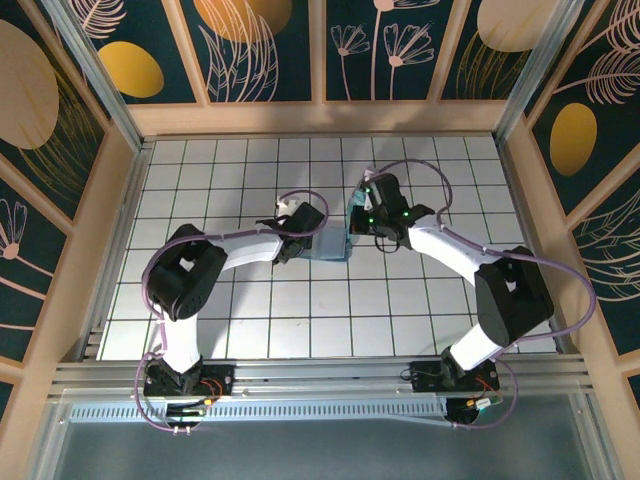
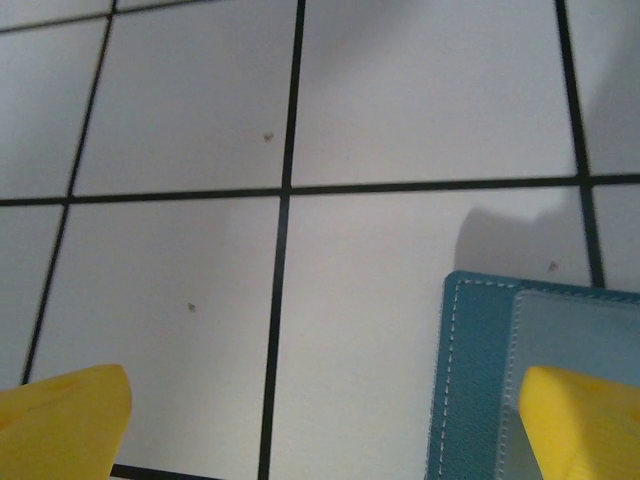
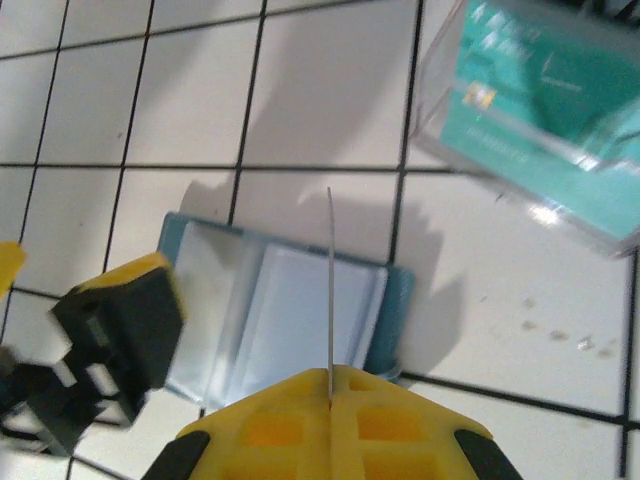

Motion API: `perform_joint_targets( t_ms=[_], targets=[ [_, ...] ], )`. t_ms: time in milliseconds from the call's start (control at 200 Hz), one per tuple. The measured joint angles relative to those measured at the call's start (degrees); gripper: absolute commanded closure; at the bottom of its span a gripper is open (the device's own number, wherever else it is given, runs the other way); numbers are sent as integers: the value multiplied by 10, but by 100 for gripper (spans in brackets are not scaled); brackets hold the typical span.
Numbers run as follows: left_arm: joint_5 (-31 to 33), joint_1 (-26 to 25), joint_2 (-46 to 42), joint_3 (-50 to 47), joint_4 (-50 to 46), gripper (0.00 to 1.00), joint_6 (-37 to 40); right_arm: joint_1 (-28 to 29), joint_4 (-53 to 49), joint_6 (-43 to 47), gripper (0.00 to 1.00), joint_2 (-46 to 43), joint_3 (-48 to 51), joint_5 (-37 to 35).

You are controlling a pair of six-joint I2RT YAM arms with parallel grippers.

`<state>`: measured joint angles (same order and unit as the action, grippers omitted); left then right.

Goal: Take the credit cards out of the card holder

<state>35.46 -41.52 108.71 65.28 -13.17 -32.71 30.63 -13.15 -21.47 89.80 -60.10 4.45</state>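
White tiled desk (image 1: 250,320) with a black grid and a few specks on the tiles. Boxed in by wood-framed walls (image 1: 265,50): dark teal panels, gold discs, pale leaf line-art. Aluminium rail (image 1: 320,372) along the near edge by the arm bases. Card holder (image 1: 330,243) lying open and flat on the desk, between the two pincers. Slate-blue to teal soft cover (image 2: 480,380) with pale stitching along the edge, paler pocket panels inside (image 3: 270,300), two panels joined at a fold. Left pincer (image 2: 320,430) spread wide, nothing between the yellow fingertips (image 2: 65,415). Corner of the holder sits under its right-hand tip, bare tile under the rest of the gap. Cannot tell whether that tip touches the cover. Right pincer (image 3: 330,400) clamped fully closed on a credit card (image 3: 330,290), seen edge-on as a thin line standing straight out from between the yellow fingers; colour unreadable at that angle. Open holder just beyond the right pincer's tips, with the card's edge crossing in front of one of its inner panels. Clear tray (image 3: 535,110) with a teal card inside, further out and to the right of the right pincer, apart from the holder. From the right wrist, a black-and-yellow finger (image 3: 120,320) of the left pincer sits at the holder's far panel.
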Motion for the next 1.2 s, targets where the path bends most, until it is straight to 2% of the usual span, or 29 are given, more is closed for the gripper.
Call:
perform_joint_targets(
  t_ms=[335,666,911,1201],
  targets=[
    [10,0,-108,-6,-1,1,-1,-34,-13,96,100,0,-40,-50],
    [12,9,-223,-83,19,1,-40,-59,-3,195,100,9,-43,-79],
    [25,10,-278,-135,47,1,-51,-67,16,318,100,27,-51,-65],
    [35,10,-298,-155,61,1,-55,-81,24,422,100,56,-94,-27]
  ],
)
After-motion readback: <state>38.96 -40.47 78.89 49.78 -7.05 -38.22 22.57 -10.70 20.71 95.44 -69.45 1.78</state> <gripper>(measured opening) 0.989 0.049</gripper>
